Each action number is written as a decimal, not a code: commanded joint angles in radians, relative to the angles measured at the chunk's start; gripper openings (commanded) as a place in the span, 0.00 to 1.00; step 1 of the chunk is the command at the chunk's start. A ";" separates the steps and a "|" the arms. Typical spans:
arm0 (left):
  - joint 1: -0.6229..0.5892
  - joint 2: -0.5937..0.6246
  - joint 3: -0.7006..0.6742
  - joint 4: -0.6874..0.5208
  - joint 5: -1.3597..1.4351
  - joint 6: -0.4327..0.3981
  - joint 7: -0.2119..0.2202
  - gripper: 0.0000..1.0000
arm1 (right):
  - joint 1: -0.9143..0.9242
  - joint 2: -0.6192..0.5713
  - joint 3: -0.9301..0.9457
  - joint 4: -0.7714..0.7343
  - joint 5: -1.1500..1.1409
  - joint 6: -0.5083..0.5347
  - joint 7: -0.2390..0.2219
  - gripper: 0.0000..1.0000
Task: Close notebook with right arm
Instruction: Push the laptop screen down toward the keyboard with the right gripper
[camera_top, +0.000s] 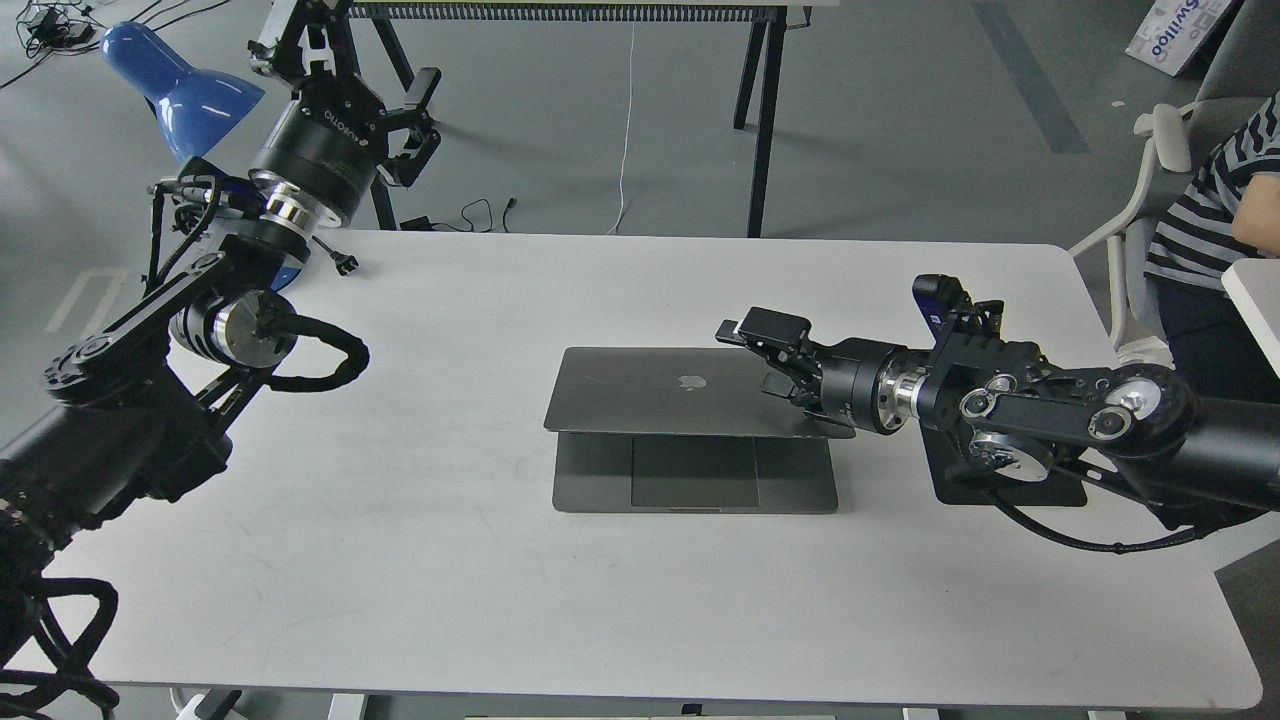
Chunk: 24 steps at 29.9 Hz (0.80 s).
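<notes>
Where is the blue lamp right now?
In the head view, the blue lamp is at the top left, behind the white table's far-left corner. It sits right beside the left gripper, far from the laptop.

Matt grey metal notebook, smooth white table, glossy blue lamp, black arms with polished silver rings.

even, bright indoor light; sharp picture with little glare

the white table is lit softly from above, with no hard-edged shadows; a faint dark band lies under the half-lowered lid of the laptop; the blue lamp carries a small white highlight on its shade; the silver rings on the arms glint mildly; focus holds across the view; the table's edges bow slightly toward the frame corners
</notes>
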<state>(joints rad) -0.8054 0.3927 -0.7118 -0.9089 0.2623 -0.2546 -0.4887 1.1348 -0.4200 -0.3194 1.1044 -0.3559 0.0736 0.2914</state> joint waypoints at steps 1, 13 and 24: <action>0.000 0.000 0.000 0.001 0.000 0.000 0.000 1.00 | -0.003 0.006 -0.023 -0.001 0.000 0.000 0.000 1.00; 0.000 0.000 0.000 0.001 0.000 0.000 0.000 1.00 | -0.052 0.009 -0.027 -0.006 -0.012 0.000 0.000 1.00; 0.000 0.000 0.000 0.001 0.000 0.000 0.000 1.00 | -0.090 0.010 -0.027 -0.009 -0.066 -0.003 -0.001 1.00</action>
<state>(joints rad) -0.8054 0.3927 -0.7118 -0.9088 0.2623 -0.2546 -0.4887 1.0562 -0.4096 -0.3474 1.0957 -0.4021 0.0707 0.2901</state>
